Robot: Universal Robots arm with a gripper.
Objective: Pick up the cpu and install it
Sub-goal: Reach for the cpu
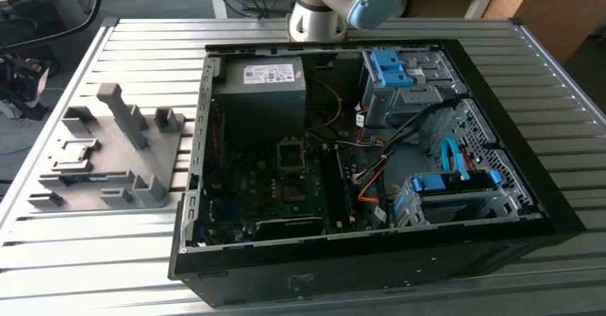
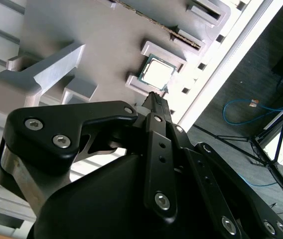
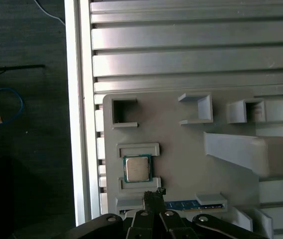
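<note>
Exterior view: one black metal PC case [image 1: 379, 266] and one grey moulded holder [image 1: 113, 165].

Second wrist view: one square, silver-topped cpu [image 2: 157, 73] lies flat just beyond the gripper [image 2: 155, 99], whose fingers are pressed together and empty.

First wrist view: the cpu [image 3: 137, 168] sits between two raised brackets, clear of the fingertips.

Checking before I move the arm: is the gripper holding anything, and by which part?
Nothing is held. The gripper is shut with nothing between its fingers, and the cpu lies ungripped in its grey holder.
</note>
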